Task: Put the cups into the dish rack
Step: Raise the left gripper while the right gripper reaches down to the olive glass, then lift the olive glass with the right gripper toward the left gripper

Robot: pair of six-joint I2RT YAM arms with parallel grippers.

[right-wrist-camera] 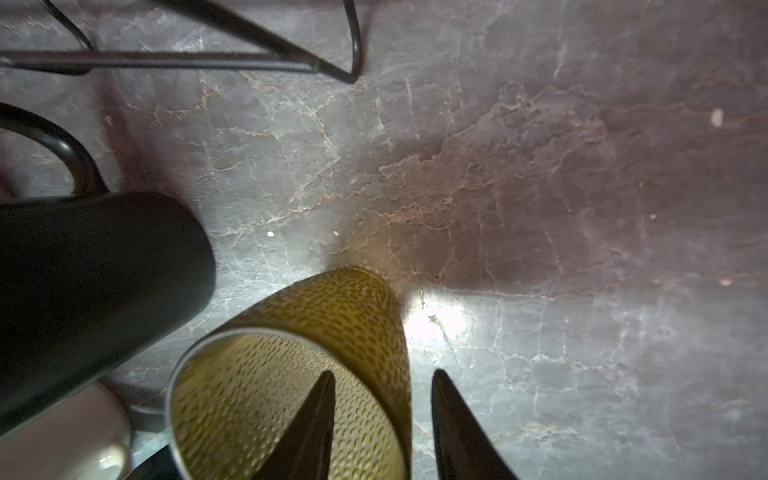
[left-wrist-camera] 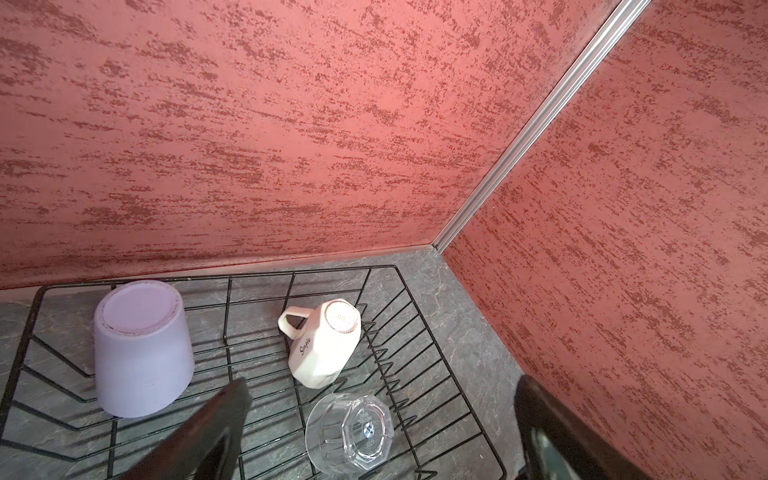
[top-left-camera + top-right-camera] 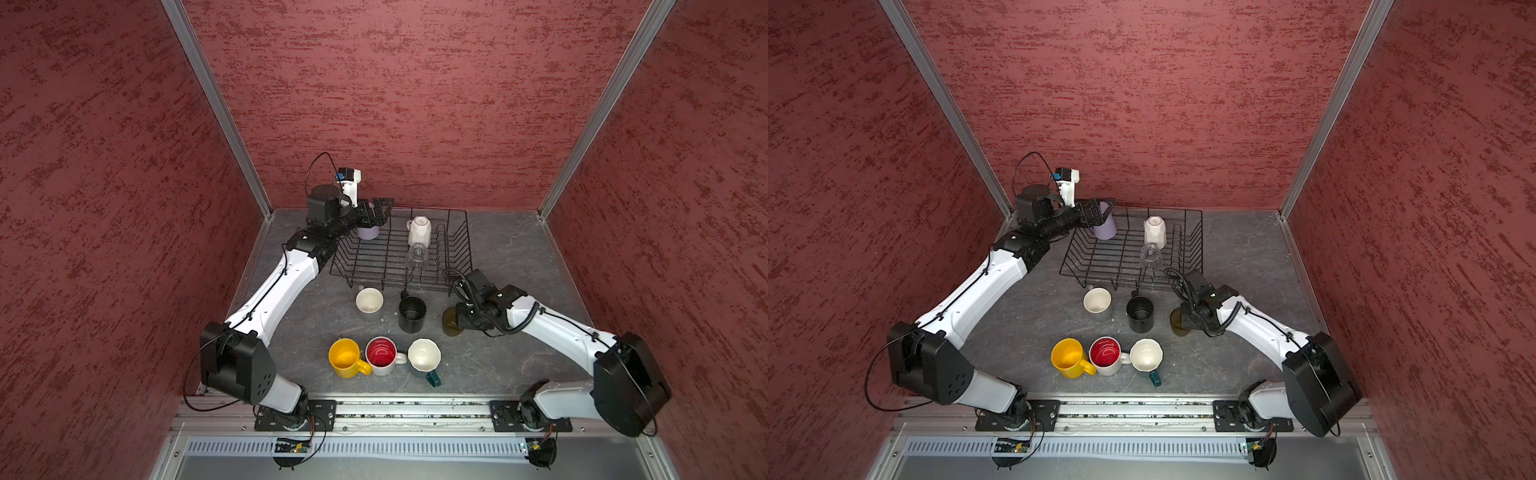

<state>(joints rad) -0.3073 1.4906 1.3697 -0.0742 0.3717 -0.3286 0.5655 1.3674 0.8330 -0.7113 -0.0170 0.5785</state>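
The black wire dish rack holds three upturned cups: lavender, white faceted and clear glass. My left gripper hangs open above the rack, just beside the lavender cup, holding nothing. My right gripper straddles the wall of the amber glass, one finger inside and one outside, with gaps still showing on both sides. The amber glass stands on the table in front of the rack's right corner.
A black mug stands close left of the amber glass, and a grey cup left of that. Nearer the front stand the yellow, red-inside and teal mugs. Red walls enclose three sides.
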